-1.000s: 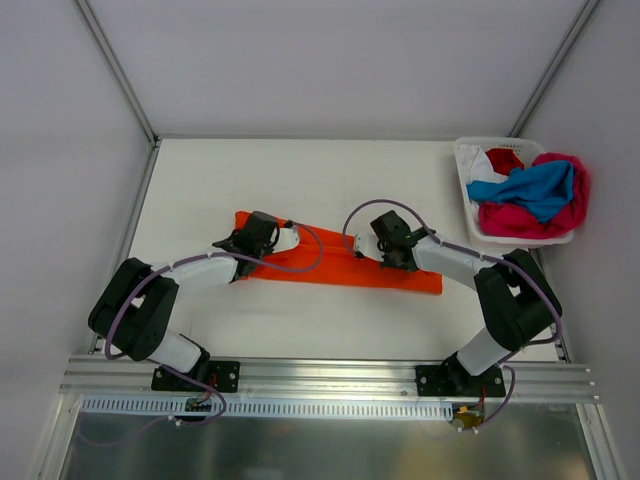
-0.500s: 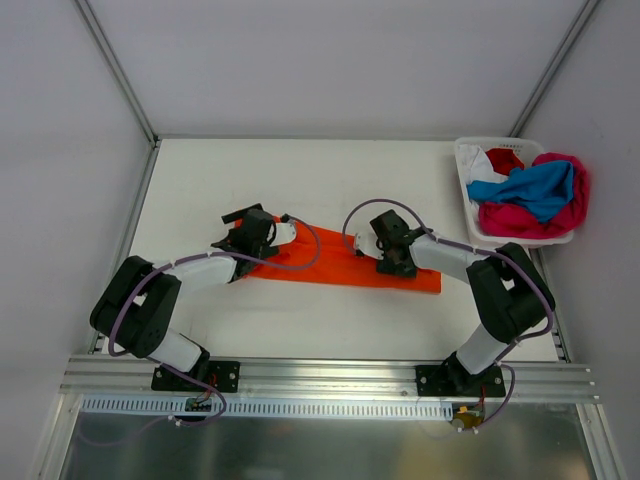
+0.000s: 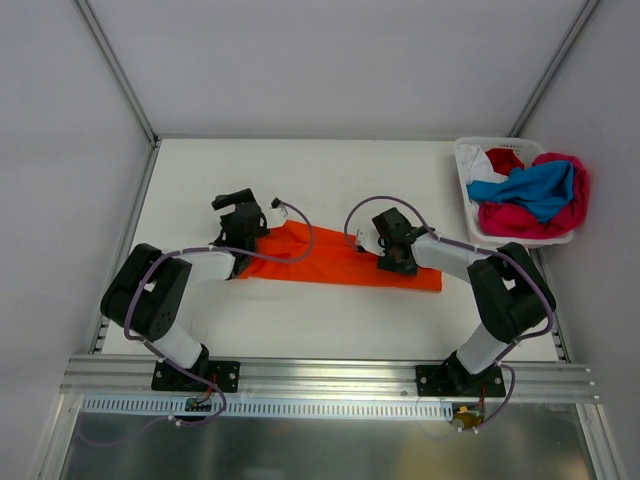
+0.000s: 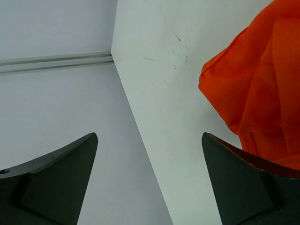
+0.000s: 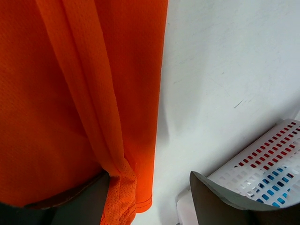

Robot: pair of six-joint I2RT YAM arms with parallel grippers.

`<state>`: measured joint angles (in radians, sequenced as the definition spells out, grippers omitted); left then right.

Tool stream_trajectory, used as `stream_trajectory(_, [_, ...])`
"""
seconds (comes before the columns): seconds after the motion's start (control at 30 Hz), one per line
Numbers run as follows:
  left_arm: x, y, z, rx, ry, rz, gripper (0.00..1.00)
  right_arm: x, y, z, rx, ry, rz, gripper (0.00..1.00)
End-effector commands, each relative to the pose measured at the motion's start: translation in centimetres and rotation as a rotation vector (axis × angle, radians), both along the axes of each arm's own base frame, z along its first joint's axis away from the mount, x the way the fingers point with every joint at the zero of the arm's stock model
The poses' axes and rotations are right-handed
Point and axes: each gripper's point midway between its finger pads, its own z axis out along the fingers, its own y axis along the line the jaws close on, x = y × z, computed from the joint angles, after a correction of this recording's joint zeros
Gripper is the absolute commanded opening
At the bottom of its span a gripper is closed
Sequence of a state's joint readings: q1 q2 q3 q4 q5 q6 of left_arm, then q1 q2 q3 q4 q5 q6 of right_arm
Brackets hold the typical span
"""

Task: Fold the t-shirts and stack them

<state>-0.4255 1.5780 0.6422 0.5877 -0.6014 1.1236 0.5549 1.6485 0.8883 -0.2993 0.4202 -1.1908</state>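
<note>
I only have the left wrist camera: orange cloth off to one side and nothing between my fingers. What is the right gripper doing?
Observer: The right gripper is open over the other end of the orange t-shirt. The shirt's edge lies loose in the gap between its fingers, not pinched.
Operator: Are there more shirts anywhere?
Observer: Yes. The other t-shirts, in blue, pink, red and white, are heaped in a white basket at the far right corner, none of them folded.
</note>
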Motion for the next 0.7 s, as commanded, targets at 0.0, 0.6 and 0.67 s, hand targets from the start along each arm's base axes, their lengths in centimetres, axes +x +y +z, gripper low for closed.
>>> stream_trajectory(0.0, [0.8, 0.0, 1.4, -0.066, -0.076, -0.003, 0.95, 1.5, 0.0, 2.7, 0.028, -0.09, -0.023, 0.73])
stream_trajectory(0.6, [-16.1, -8.2, -6.9, -0.243, 0.59, -0.306, 0.81, -2.1, 2.8, 4.9, 0.232, 0.037, -0.041, 0.73])
stream_trajectory(0.67, [-14.9, -8.0, -7.2, -0.212, 0.537, -0.292, 0.82, -2.2, 2.8, 5.0, 0.228, 0.033, -0.041, 0.73])
